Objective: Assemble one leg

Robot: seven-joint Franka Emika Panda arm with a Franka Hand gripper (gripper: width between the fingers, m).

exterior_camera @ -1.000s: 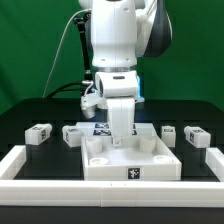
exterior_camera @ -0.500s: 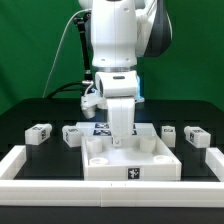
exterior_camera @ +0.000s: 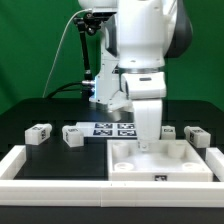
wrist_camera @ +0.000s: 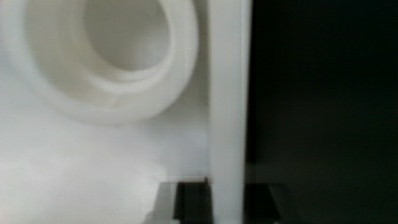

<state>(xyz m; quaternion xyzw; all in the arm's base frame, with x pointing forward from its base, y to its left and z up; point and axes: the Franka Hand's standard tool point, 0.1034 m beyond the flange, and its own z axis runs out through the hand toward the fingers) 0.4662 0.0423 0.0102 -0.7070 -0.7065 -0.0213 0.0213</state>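
The large white square recessed panel (exterior_camera: 176, 162) lies at the front, on the exterior view's right. My gripper (exterior_camera: 148, 143) stands straight down over its back edge. In the wrist view my gripper (wrist_camera: 228, 205) has its two dark fingers (wrist_camera: 192, 205) on either side of the panel's thin upright wall (wrist_camera: 228, 100) and is shut on it. A round recess (wrist_camera: 98, 55) of the panel shows beside the wall. Two legs (exterior_camera: 39, 133) (exterior_camera: 72, 135) lie on the exterior view's left. Two more (exterior_camera: 168, 131) (exterior_camera: 196, 134) lie on its right, behind the panel.
The marker board (exterior_camera: 113, 128) lies flat behind the panel, between the legs. A white raised border (exterior_camera: 50, 172) runs along the table's front and up its sides. The panel sits against the front border just short of the corner on the exterior view's right.
My arm has moved toward the exterior view's right and the panel has slid that way with it. The marker board now shows all but its right end. The legs have not moved.
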